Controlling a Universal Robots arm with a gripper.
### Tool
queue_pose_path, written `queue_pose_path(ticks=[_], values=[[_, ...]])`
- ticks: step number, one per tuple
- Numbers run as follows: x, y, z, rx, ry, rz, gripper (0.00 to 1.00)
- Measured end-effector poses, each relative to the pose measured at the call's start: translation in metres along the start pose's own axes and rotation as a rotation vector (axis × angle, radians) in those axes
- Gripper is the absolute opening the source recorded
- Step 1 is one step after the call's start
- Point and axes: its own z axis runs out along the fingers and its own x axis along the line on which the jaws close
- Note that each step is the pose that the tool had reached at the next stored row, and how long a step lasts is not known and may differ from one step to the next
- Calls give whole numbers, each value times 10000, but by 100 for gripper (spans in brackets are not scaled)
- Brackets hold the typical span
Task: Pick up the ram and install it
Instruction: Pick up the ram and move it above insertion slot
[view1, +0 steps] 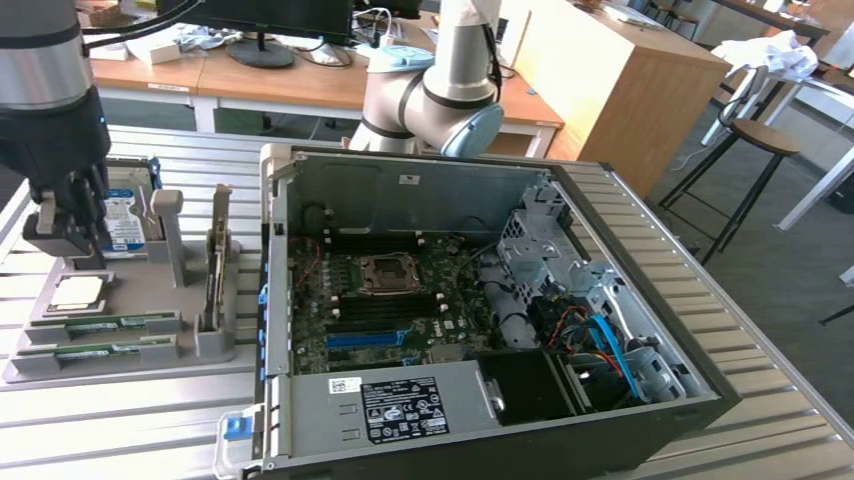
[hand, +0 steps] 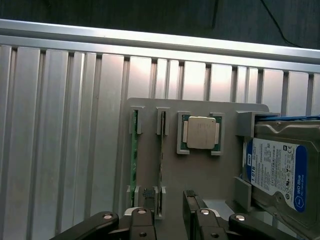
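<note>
Ribbed aluminium table (view1: 134, 430), with desks and stools behind.

Exterior view: we note an open computer case (view1: 534, 300) mid-table and a grey holder (view1: 200, 345) at the exterior view's left. Two ram sticks (view1: 104, 323) lie edge-up in the holder's near slots, just beside the processor (view1: 78, 292). The hard drive (view1: 127, 225) stands behind them. The gripper (view1: 67, 245) hangs over the holder, close to the hard drive.

Wrist view: we see the gripper (hand: 167, 220) partly open with nothing in it, above one end of the ram sticks (hand: 134, 160). The processor (hand: 201, 132) sits between the sticks and the hard drive (hand: 277, 170).
</note>
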Motion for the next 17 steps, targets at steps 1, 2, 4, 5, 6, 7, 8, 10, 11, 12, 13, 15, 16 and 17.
queue_pose_path(ticks=[1, 2, 4, 5, 6, 7, 8, 10, 11, 12, 13, 15, 16, 17], values=[[0, 0, 12, 0, 0, 0, 36], [1, -1, 25, 0, 0, 0, 36], [2, -1, 51, 0, 0, 0, 36], [3, -1, 67, 1, 0, 0, 36], [4, -1, 83, 0, 0, 0, 36], [4, -2, 100, 1, 0, 0, 36], [5, -2, 117, 0, 0, 0, 36], [6, -2, 152, 0, 0, 0, 36], [7, -3, 169, -1, 0, 0, 36], [8, -3, 187, -1, 0, 0, 36], [9, -3, 204, 0, 0, 0, 36], [10, -4, 240, 0, 0, 1, 36], [11, -4, 258, 1, 0, 0, 36], [11, -5, 272, 0, 0, 0, 36]])
